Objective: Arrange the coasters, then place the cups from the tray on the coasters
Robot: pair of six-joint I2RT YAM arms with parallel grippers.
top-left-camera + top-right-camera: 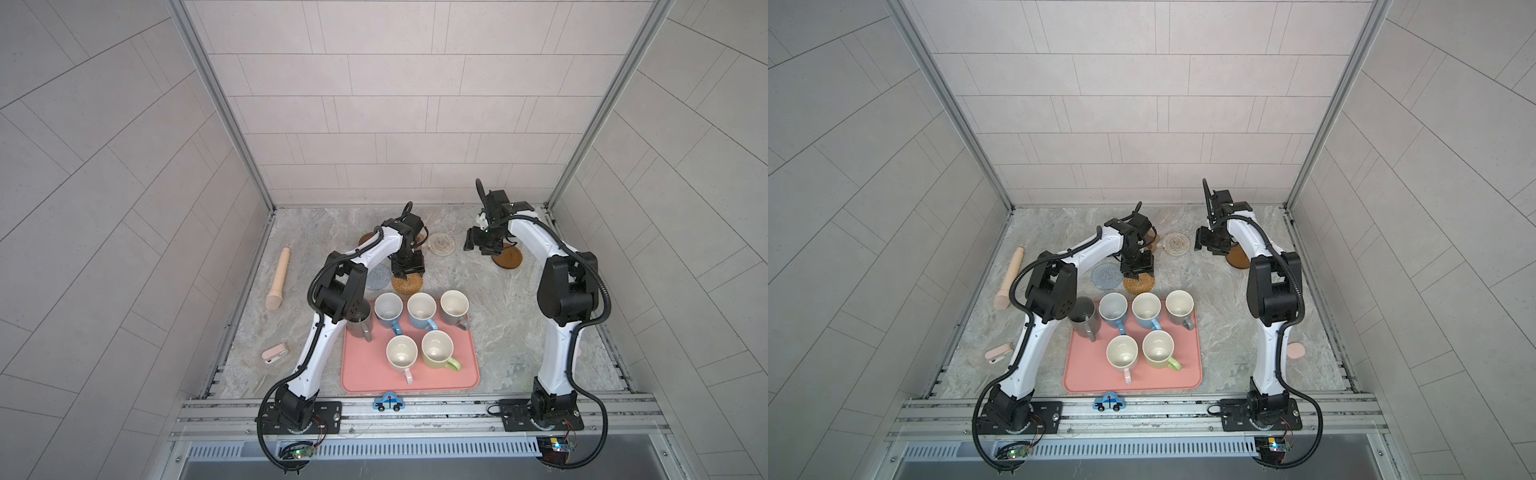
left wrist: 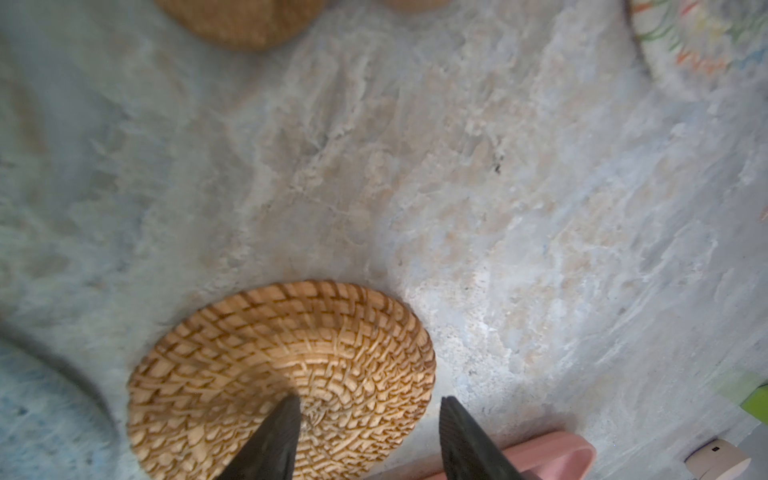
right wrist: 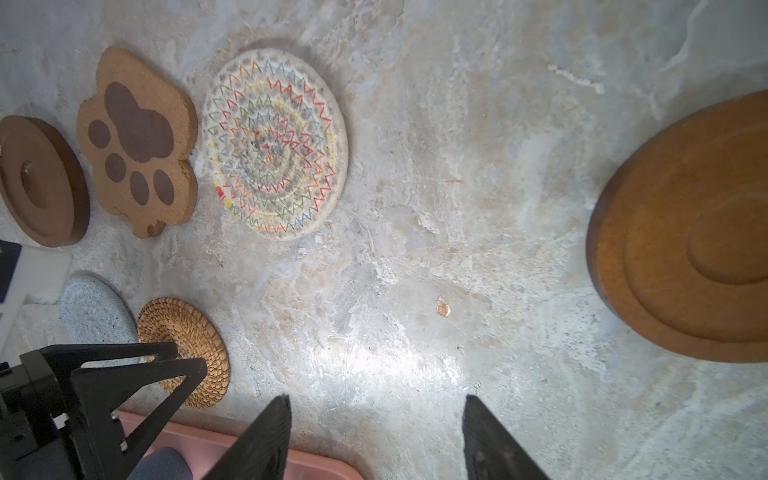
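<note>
Hovering low over the golden rattan coaster (image 2: 282, 365), the left gripper (image 2: 369, 401) has its jaws parted and holds nothing. One finger sits above the woven centre and the other just past the rim, a stance that would suit pinching the edge or nudging the mat sideways. Whether either finger touches the weave I cannot tell.

That coaster lies flat on the marble table (image 1: 519, 332), close to the far edge of the tray (image 1: 374, 380). It is just beside the grey-blue woven coaster (image 3: 95, 309), perhaps touching it. The pair looks too crowded for two mugs, which is probably why this arm is working there.

Farther back, a dark brown disc (image 3: 41, 183), the paw-print coaster (image 3: 139, 141) and the cream woven coaster (image 3: 276, 145) lie in a tight row.

The right gripper (image 3: 377, 399) is also open and empty, over bare table between the cream coaster and the second dark brown disc (image 3: 690, 249). It seems placed to keep clear of its partner.

All six cups (image 1: 422, 307) stand upright on or at the tray, so arranging comes first.
</note>
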